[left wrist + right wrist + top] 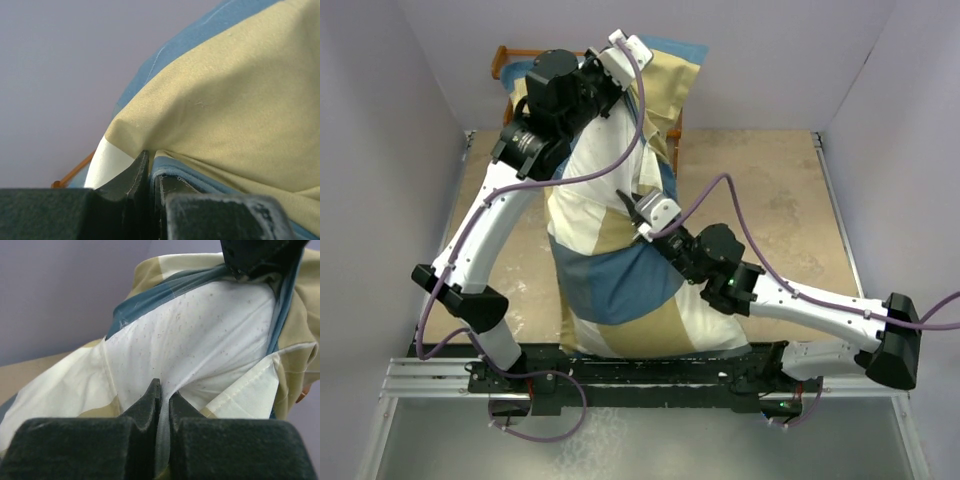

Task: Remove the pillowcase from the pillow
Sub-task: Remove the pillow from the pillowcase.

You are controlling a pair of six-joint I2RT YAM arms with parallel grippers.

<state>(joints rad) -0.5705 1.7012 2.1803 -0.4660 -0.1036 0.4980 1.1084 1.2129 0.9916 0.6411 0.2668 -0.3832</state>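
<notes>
— So, where is the cover, nearest end first?

— The soft patchwork pillowcase [620, 290] of tan, cream and blue fabric has its near end on the beige table [770, 190], between the two arm bases, and runs away from them.

— And at the middle?

— The right gripper [164, 390] is there, its fingers pressed together on a thin fold of the plump white speckled pillow [200, 335], which shows bare through the blue-edged opening (the rest is inside the cover).

— The far end?

— It is raised off the table at the left gripper [151, 161]. Those fingers stand with only a slit between them, the blue hem lying right at it; whether they pinch it, I cannot tell.
</notes>
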